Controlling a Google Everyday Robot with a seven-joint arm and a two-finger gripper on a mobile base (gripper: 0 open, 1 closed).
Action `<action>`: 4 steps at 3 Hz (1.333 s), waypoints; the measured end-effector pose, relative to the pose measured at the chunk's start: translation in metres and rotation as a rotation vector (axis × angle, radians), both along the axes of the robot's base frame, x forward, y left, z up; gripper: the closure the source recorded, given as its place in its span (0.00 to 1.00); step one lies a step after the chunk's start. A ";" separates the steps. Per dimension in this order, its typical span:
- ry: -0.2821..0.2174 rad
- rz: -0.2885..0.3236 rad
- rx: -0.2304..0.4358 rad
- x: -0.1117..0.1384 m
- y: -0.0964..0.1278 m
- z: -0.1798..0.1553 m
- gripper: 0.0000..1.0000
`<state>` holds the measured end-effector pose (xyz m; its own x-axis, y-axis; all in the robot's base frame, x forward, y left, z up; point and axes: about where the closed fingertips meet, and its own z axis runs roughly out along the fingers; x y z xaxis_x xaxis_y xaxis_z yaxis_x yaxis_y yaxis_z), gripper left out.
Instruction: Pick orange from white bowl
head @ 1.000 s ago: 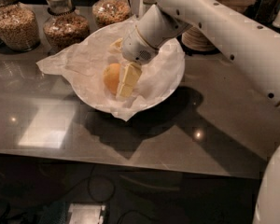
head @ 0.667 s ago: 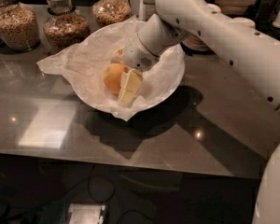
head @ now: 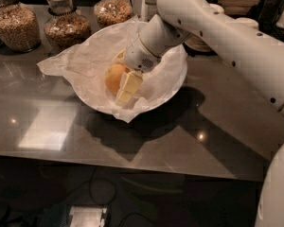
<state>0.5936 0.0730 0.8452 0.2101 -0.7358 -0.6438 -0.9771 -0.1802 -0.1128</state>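
Wide shallow round white bowl (head: 179, 82) is sitting on the glossy grey countertop (head: 203, 141), lined with crinkled white paper (head: 83, 60) that is spilling over the rim at the left and front. Round yellow-orange fruit, the orange (head: 112, 77), is lying inside the bowl on the paper, a bit left of centre. Behind the bowl three clear glass jars are standing in a row: the left jar (head: 14, 25) and the middle jar (head: 66, 26) are holding brownish grains or nuts, and the third jar (head: 112, 9) is holding something similar, partly hidden by the paper. Some stacked white dishes (head: 248, 22) are sitting at the back right, mostly blocked by my white arm (head: 217, 32), which is crossing over the bowl's right rim from the upper right. My cream-coloured gripper (head: 127, 85) is reaching down into the bowl, just above and to the right of the orange. I cannot tell whether it is gripping the fruit or merely standing beside it. The orange's peel is looking smooth and evenly coloured, brighter on top; only its left half is showing.
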 end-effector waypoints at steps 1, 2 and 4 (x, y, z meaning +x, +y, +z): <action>0.000 0.000 0.000 0.000 0.000 0.000 0.42; -0.011 0.000 -0.003 -0.002 0.001 0.003 0.65; -0.155 -0.003 0.172 -0.026 -0.022 0.091 1.00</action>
<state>0.5675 0.0515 0.9359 0.3140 -0.6185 -0.7203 -0.9463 -0.1425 -0.2902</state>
